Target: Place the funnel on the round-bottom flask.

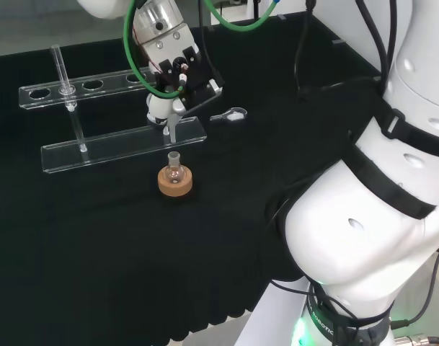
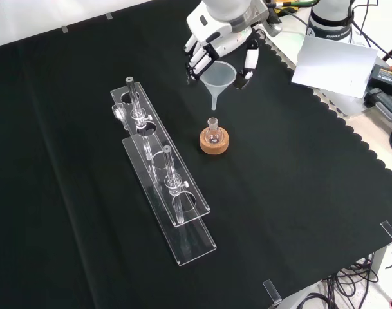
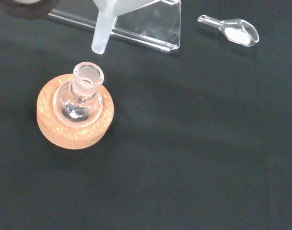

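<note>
The funnel (image 2: 221, 78) looks like thin translucent plastic: probably light, fairly stiff and smooth, best held by the wide cone rim so the stem stays free. It hangs upright above the table's far middle in the front view, stem tip just above and slightly off the neck of the round-bottom flask (image 2: 213, 133), not touching. The flask is small, probably fragile glass, seated in a cork ring (image 2: 214, 144). The robot hand (image 2: 216, 46) has its fingers curled around the funnel's cone. A clear scoop (image 3: 230, 30) lies nearby.
</note>
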Action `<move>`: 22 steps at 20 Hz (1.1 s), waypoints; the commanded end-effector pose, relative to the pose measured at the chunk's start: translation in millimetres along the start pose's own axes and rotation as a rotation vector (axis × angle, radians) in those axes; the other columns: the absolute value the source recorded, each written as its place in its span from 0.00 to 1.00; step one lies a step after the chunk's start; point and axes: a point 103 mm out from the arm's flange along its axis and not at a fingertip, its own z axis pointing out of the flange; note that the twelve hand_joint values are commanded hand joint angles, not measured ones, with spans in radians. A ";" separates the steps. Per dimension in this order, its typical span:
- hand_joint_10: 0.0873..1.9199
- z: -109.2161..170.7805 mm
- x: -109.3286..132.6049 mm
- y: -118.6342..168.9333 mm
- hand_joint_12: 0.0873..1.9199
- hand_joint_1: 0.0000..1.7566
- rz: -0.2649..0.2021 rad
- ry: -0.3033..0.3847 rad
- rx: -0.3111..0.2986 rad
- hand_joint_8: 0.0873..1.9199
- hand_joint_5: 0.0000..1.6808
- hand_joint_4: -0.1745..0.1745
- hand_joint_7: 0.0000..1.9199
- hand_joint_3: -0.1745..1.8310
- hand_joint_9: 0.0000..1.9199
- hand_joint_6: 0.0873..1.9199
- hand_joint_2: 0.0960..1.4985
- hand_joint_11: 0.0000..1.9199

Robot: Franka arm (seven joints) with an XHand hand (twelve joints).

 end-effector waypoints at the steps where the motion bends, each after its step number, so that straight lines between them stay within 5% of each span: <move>1: 0.24 8.4 3.2 11.3 0.65 0.44 -0.004 -0.006 0.019 0.35 0.36 0.39 0.29 0.36 0.44 0.29 0.53 0.29; 22: 0.24 33.3 12.8 34.3 0.65 0.44 -0.009 0.014 0.053 0.35 0.36 0.39 0.29 0.36 0.44 0.30 0.53 0.29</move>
